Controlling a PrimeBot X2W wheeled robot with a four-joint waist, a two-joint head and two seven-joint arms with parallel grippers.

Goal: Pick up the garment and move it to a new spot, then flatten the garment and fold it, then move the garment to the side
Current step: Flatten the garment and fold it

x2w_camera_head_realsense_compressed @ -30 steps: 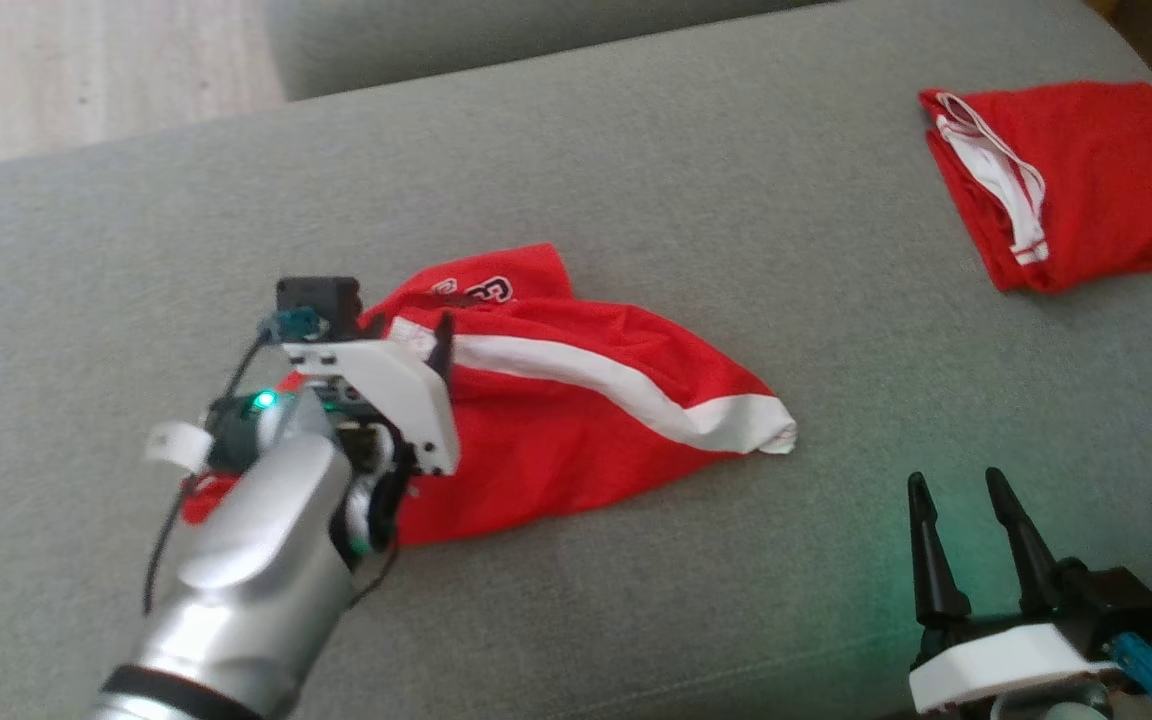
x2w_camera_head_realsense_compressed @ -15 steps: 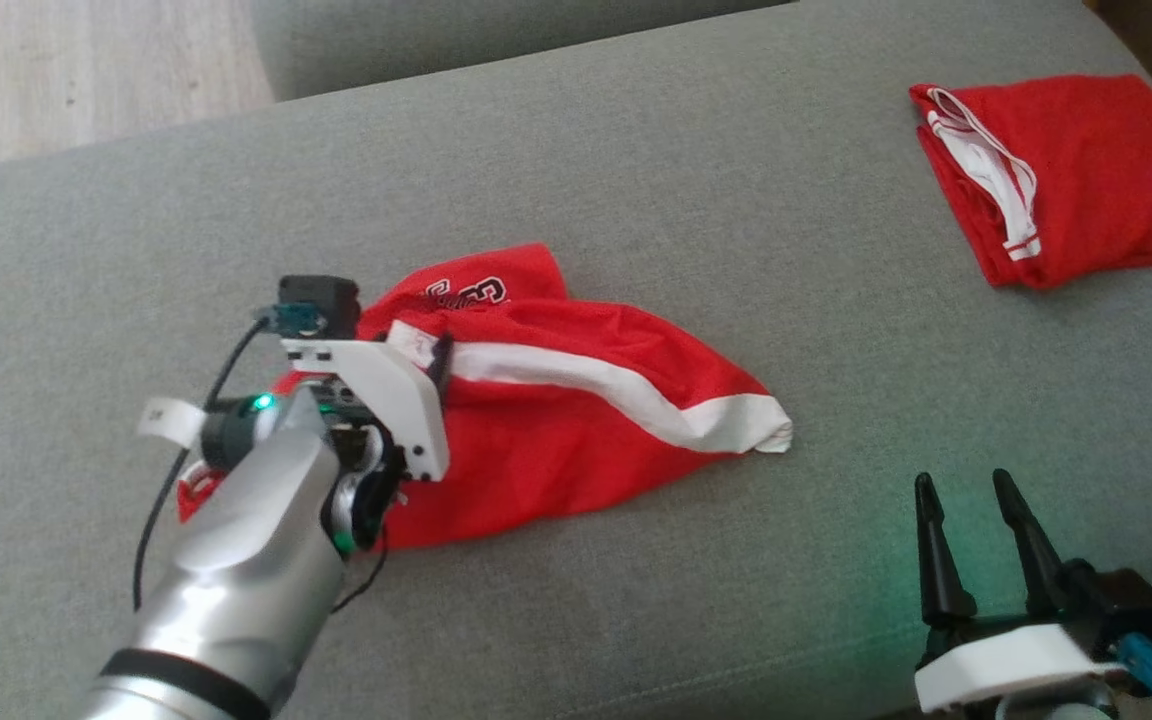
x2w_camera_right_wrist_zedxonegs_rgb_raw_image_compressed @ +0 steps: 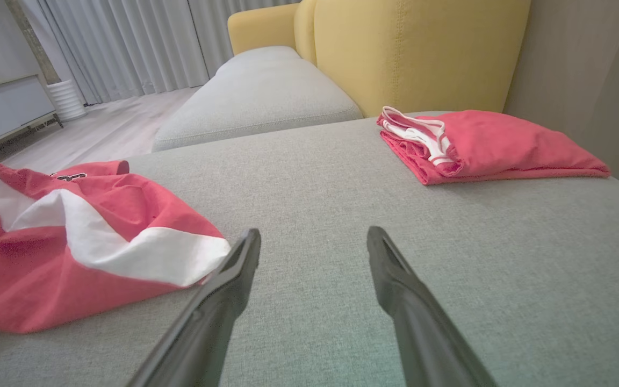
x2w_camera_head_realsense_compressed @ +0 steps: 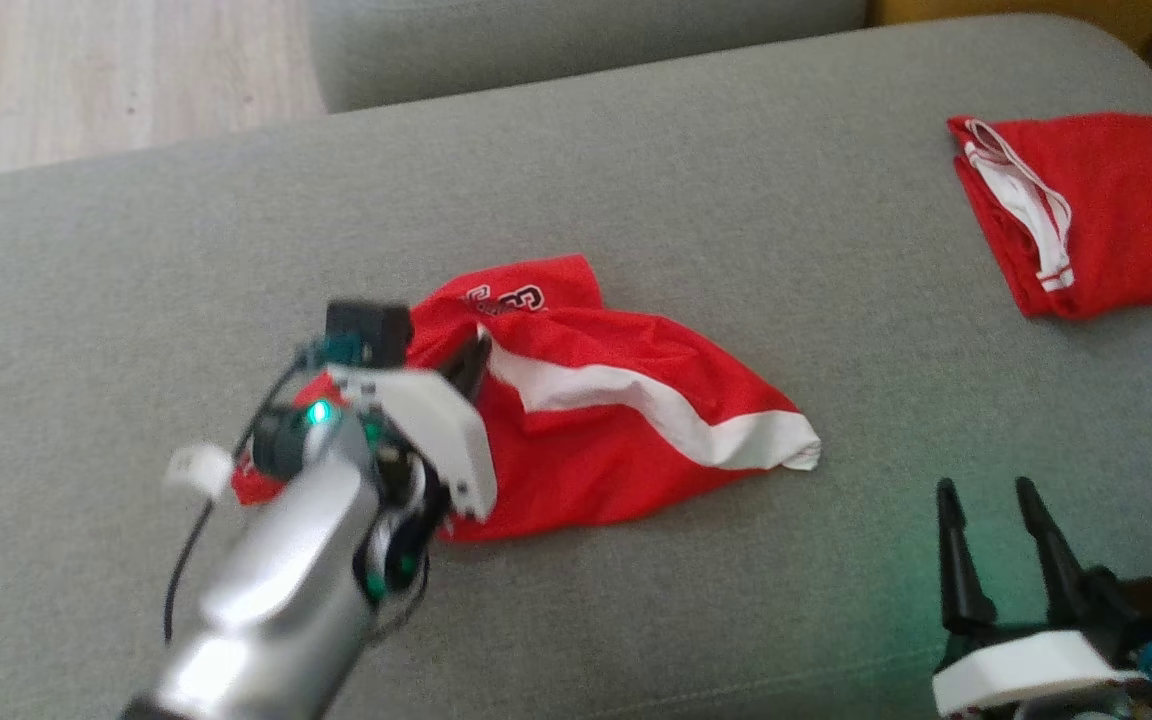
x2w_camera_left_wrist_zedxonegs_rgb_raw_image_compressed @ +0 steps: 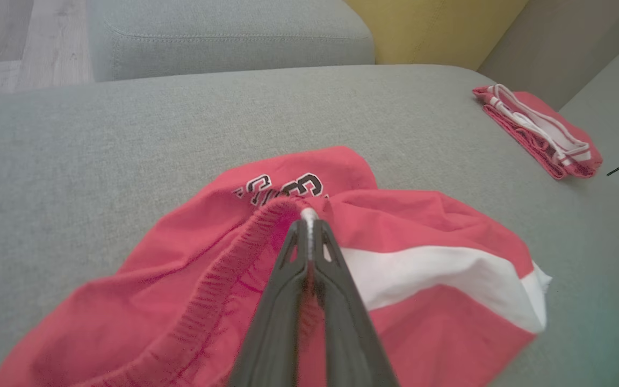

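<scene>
The garment (x2w_camera_head_realsense_compressed: 626, 430) lay crumpled on the grey sofa cushion (x2w_camera_head_realsense_compressed: 736, 180), approx mid-seat in the head view. It was red fabric w/ 1 broad white band running to its right corner, and black, white-outlined lettering on the fold at its far edge. The L gripper (x2w_camera_left_wrist_zedxonegs_rgb_raw_image_compressed: 308, 217) was over the garment's left part. Its 2 dark fingers (x2w_camera_left_wrist_zedxonegs_rgb_raw_image_compressed: 336, 301) were pinched together on a ruched red hem just below the lettering. The R gripper (x2w_camera_head_realsense_compressed: 986, 495) sat at lower right, fingers spread apart w/ nothing between them. Its tips were over bare cushion, near the garment's white corner but not touching it. A 2nd red piece (x2w_camera_head_realsense_compressed: 1116, 210), folded w/ white trim showing, lay well apart at the cushion's far right. A yellow seat back (x2w_camera_right_wrist_zedxonegs_rgb_raw_image_compressed: 411, 48) stood behind it.
</scene>
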